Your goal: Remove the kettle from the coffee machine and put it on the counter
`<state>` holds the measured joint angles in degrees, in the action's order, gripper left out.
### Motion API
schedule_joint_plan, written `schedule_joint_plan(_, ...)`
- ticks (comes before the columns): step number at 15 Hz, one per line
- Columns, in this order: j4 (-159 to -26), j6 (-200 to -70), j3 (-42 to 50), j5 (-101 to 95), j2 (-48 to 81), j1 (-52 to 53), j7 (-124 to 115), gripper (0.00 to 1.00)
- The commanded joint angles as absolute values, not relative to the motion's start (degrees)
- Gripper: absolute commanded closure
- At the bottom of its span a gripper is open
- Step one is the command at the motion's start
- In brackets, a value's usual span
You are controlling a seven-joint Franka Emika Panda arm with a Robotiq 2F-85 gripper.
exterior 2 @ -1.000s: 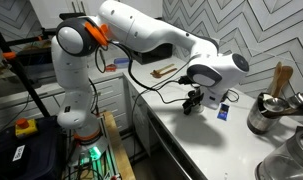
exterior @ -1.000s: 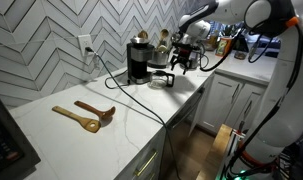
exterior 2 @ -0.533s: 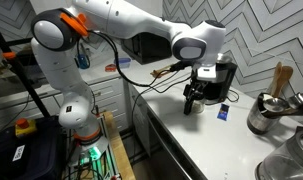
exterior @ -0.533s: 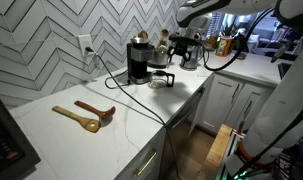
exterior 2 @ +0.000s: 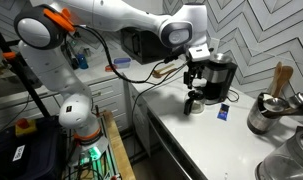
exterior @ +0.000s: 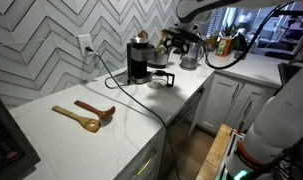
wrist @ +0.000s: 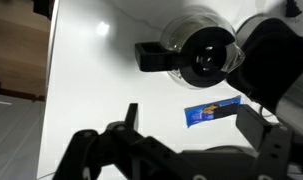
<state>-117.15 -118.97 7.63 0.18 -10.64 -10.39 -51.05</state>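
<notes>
The kettle (exterior: 161, 78), a small clear-glass carafe with black lid and side handle, stands on the white counter (exterior: 141, 112) just in front of the black coffee machine (exterior: 138, 60). Both show in the other exterior view, kettle (exterior 2: 194, 104) and coffee machine (exterior 2: 220, 75). My gripper (exterior 2: 196, 80) hangs above the kettle, open and empty, apart from it. In the wrist view the kettle (wrist: 196, 55) is seen from above, handle to the left, with the coffee machine (wrist: 281, 60) beside it and my open fingers (wrist: 196, 130) in the foreground.
A small blue packet (exterior 2: 222, 112) lies on the counter next to the kettle and machine. A shiny metal vessel (exterior 2: 263, 112) stands further along. Two wooden spoons (exterior: 86, 115) lie on the counter's other stretch. The machine's black cord (exterior: 131, 92) trails across the top.
My gripper has risen straight up from beside the kettle. The kettle has stayed on the counter in front of the coffee machine.
</notes>
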Motion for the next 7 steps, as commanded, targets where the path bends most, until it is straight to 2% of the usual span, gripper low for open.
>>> schedule_joint_plan(1, -119.98, -120.64, 5.87, -2.47, -14.33, -10.43, -51.19, 0.0)
schedule_joint_plan(7, -116.99, -118.95, 6.07, -0.67, -11.8, -10.64, -50.97, 0.0)
